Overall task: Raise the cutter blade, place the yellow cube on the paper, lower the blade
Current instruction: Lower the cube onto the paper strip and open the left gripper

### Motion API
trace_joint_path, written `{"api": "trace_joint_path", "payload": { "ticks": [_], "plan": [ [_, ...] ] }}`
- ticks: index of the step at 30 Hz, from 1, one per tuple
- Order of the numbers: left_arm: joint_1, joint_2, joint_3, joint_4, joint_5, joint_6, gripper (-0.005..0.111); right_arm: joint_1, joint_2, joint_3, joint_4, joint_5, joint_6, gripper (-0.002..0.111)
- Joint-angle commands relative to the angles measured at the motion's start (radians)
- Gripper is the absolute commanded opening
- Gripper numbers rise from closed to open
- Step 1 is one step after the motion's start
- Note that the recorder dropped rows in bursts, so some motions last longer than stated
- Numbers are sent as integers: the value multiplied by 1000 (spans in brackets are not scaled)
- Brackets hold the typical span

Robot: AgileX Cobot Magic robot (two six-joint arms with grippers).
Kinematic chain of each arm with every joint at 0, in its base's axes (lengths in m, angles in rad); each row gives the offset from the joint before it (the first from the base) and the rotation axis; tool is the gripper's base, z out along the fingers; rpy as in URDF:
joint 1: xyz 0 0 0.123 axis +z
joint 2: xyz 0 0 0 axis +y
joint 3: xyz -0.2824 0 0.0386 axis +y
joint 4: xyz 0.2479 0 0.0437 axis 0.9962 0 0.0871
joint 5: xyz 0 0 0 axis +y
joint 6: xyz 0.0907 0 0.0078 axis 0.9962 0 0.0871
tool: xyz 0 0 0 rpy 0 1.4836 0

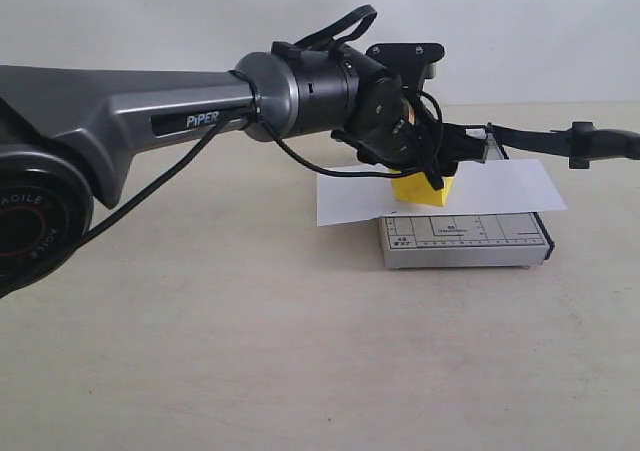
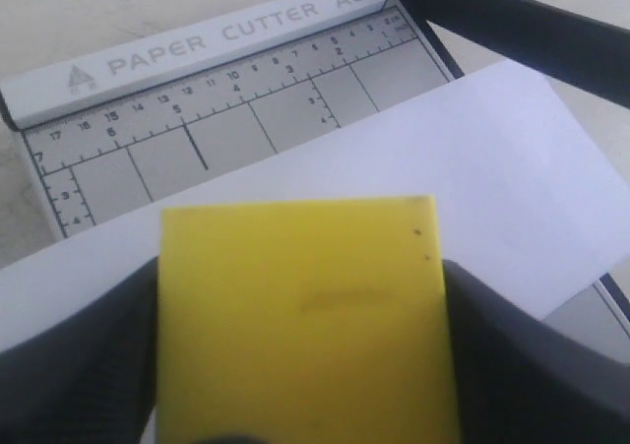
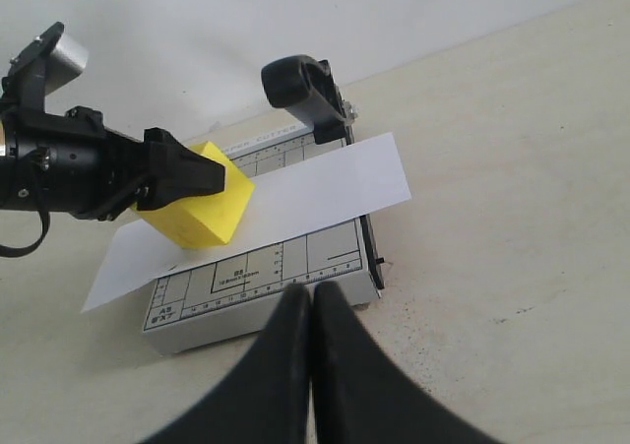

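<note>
My left gripper is shut on the yellow cube, with a dark finger pressed on either side. The cube hangs tilted, its lower edge at the white paper; I cannot tell whether it rests there. The paper lies across the grey cutter base. The cutter blade stands raised along the base's right side. In front of the base my right gripper hovers, shut and empty. It does not show in the exterior view.
The cutter sits on a beige table with a white wall behind. My left arm's grey forearm reaches across from the left, a black cable hanging under it.
</note>
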Motion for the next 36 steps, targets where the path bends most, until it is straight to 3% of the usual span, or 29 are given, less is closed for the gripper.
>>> {"api": "trace_joint_path", "payload": {
  "ticks": [1,4,27,36],
  "plan": [
    [-5,-1,-5,-20,-14,3,61,-1,-3,1,-3,-3,-3,0],
    [-5,-1,-5,-36,-14,3,66,-1,-3,1,-3,-3,-3,0],
    [-5,-1,-5,-39,-12,3,66,-1,-3,1,-3,-3,-3,0],
    [-5,-5,-5,-52,-12,3,86,-1,-3,1,-3,-3,-3,0]
  ]
}}
